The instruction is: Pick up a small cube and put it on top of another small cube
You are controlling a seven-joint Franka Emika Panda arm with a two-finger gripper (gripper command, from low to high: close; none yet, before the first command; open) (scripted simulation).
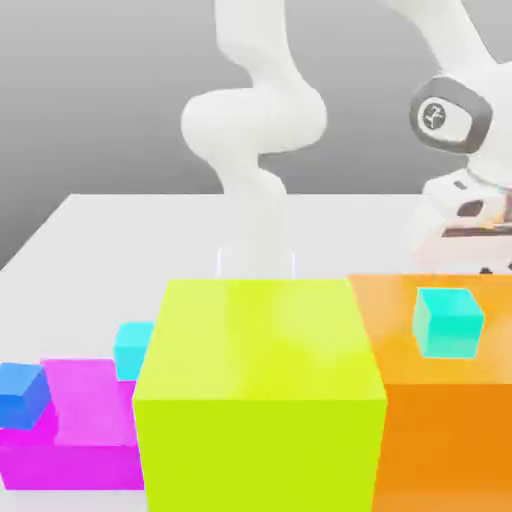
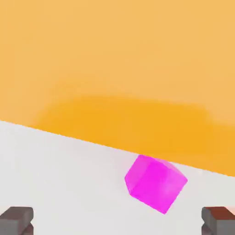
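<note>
Small cube (image 2: 156,183) first: in your hand view it is a plain magenta-pink block with no markings, resting on the white table (image 2: 59,179) just beside the wall of the big orange block (image 2: 119,69), corner turned toward you. Your gripper (image 2: 117,221) is spread wide, its two dark fingertips (image 2: 16,220) cut off at the frame edge and well apart from the cube, pinching nothing. In the exterior view, nearest you stands the lime block (image 1: 260,400), with the flat magenta block (image 1: 85,425) and a blue cube (image 1: 22,393) toward the exterior view's left. A teal cube (image 1: 447,321) sits on the orange block. Farther back, your wrist carries a round logo (image 1: 435,113), too small to read.
</note>
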